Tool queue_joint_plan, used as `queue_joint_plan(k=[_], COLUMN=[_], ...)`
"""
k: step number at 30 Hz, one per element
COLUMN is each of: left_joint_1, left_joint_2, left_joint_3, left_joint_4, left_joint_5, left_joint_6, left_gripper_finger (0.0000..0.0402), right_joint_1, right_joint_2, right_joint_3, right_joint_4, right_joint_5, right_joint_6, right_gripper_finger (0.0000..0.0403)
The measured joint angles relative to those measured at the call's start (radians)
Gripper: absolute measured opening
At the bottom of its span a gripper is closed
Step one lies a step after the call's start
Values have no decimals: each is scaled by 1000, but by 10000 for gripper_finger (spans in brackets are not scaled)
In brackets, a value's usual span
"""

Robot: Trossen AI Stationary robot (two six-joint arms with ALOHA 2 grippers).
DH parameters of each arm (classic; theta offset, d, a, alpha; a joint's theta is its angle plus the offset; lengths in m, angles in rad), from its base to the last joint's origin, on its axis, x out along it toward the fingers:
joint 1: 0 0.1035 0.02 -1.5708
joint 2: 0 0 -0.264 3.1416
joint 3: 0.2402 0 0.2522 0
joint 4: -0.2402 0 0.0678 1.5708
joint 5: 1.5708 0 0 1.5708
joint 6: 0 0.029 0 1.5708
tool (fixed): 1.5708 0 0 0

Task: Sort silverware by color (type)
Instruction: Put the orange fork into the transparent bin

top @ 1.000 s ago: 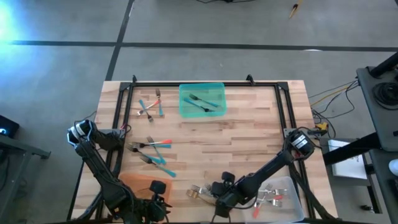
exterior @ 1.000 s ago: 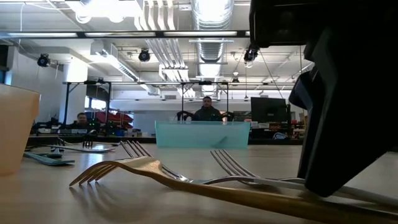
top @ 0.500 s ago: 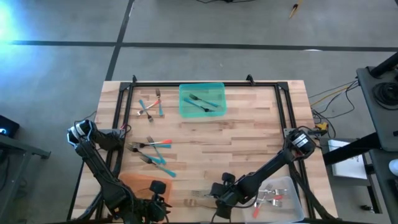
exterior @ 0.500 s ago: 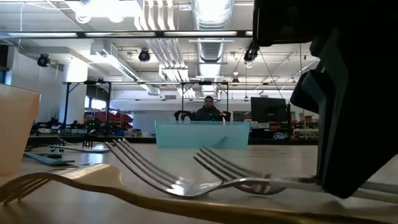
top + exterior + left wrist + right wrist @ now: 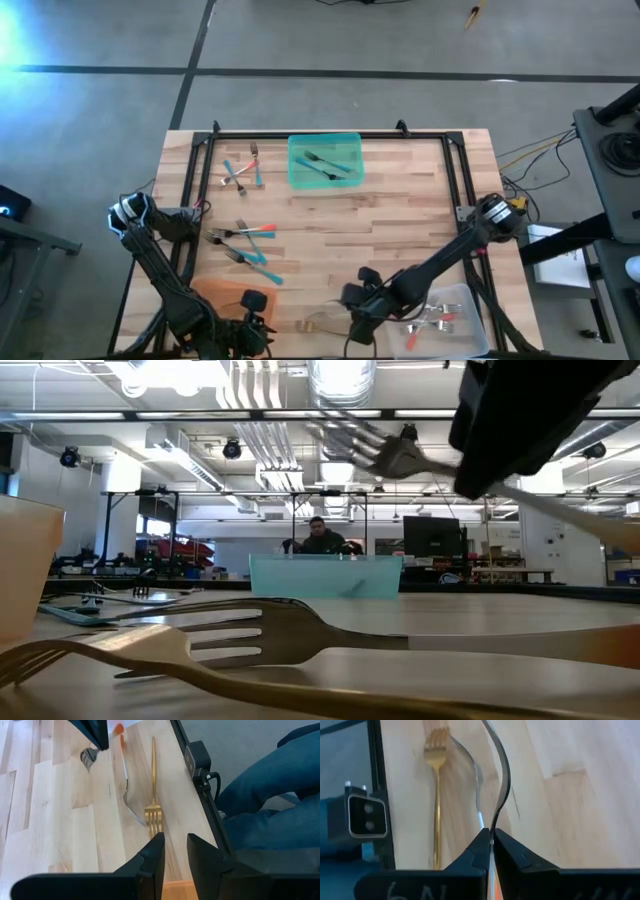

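Right end effector [image 5: 357, 322] clamped — raised.

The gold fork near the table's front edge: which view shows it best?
The left wrist view: the gold fork lies whole on the wood, beside a silver fork. The right wrist view shows it partly behind the right pincer; the low view, blurred up close; the high view, barely.

Light wood-plank table [image 5: 400, 215] with a black frame rail [image 5: 330, 135] around its edge, grey floor [image 5: 330, 40] beyond. Teal tray [image 5: 296, 172] at the far middle, orange tray [image 5: 215, 292] at the near left corner, clear tray [image 5: 462, 298] at the near right corner. Low view: a person [image 5: 320, 538] sits behind the teal tray under ceiling lights [image 5: 345, 375]; left wrist view shows jeans-clad legs [image 5: 270, 795] just beside the table edge.
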Motion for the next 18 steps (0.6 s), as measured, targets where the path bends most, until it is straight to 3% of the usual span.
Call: queue_joint_plan(k=[11,18], left_joint_1=[0,0], left_joint_2=[0,0], left_joint_3=[-4,-6], left_joint_4=[-1,-1], left_joint_5=[0,0], left_joint_6=[0,-7], left_gripper_finger=[65,65], right_joint_1=[58,191], right_joint_2=[-188,-260], right_joint_3=[0,-6], right_joint_4=[-107,-284], right_joint_5=[-75,-114], right_joint_6=[30,30], right_gripper_finger=[10,10])
